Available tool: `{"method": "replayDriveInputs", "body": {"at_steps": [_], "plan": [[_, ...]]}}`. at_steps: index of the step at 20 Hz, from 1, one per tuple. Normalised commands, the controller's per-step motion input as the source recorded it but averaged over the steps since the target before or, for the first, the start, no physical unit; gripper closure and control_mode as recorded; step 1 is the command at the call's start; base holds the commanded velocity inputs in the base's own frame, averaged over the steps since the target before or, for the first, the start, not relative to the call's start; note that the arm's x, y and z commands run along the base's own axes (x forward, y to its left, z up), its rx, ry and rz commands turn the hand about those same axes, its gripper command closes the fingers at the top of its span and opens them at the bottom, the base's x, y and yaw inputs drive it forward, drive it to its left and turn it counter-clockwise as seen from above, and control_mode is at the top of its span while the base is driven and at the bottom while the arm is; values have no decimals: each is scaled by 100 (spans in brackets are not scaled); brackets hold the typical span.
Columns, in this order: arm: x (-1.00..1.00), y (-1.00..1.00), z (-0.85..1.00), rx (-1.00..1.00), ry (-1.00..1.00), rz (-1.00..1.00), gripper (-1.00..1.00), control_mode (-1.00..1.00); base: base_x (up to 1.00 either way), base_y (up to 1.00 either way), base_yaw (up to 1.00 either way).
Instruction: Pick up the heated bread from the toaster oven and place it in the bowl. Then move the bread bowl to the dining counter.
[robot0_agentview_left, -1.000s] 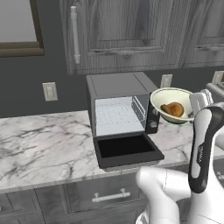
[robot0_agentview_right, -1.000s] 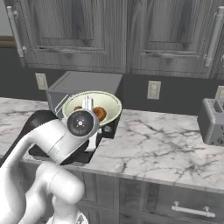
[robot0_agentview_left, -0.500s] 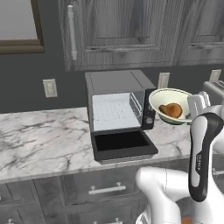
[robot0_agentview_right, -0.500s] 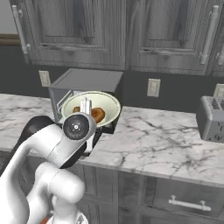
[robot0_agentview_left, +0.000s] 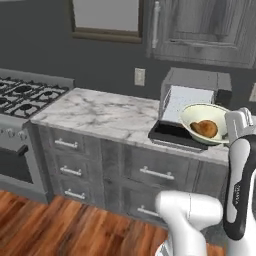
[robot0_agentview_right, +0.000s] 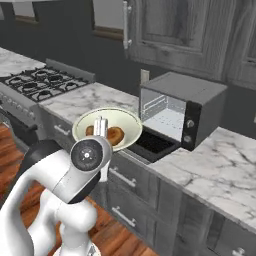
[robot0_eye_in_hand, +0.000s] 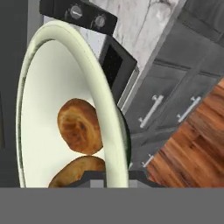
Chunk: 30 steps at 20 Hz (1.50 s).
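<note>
My gripper (robot0_agentview_right: 101, 127) is shut on the near rim of the pale cream-green bowl (robot0_agentview_right: 128, 124) and holds it in the air, in front of the counter's edge. Inside the bowl (robot0_eye_in_hand: 46, 70) lie two bread pieces: a round golden bun (robot0_eye_in_hand: 78, 126) and a second brown piece (robot0_eye_in_hand: 77, 172) below it. From the left base view the bowl (robot0_agentview_left: 197, 114) hangs tilted beside the hand (robot0_agentview_left: 238, 121), with bread (robot0_agentview_left: 204, 128) showing in it. The grey toaster oven (robot0_agentview_right: 200, 98) stands behind on the marble counter, its black door (robot0_agentview_right: 152, 143) dropped open and its pale interior (robot0_agentview_right: 168, 112) bare.
A gas stove (robot0_agentview_left: 24, 92) with black grates sits at the left end of the marble counter (robot0_agentview_left: 100, 112). Grey drawer fronts with silver bar handles (robot0_agentview_left: 156, 173) run below. Wood floor (robot0_agentview_left: 75, 230) spreads in front of the cabinets. Dark upper cabinets (robot0_agentview_right: 175, 25) hang above.
The whole picture has shifted: the base has backed away and turned, so the stove and wood floor now show. The bowl stays gripped with the bread in it.
</note>
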Motion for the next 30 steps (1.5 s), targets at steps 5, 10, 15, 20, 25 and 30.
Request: {"method": "replayDriveInputs", "body": {"at_steps": [5,10,15,20,25,30], "plan": [[0,0,0,0,0,0,100,100,0,0,100],[0,0,0,0,0,0,100,100,0,0,100],[0,0,0,0,0,0,100,100,25,16,90],[0,0,0,0,0,0,100,100,100,12,43],[0,0,0,0,0,0,100,100,100,4,31],[0,0,0,0,0,0,100,100,100,0,42]]}}
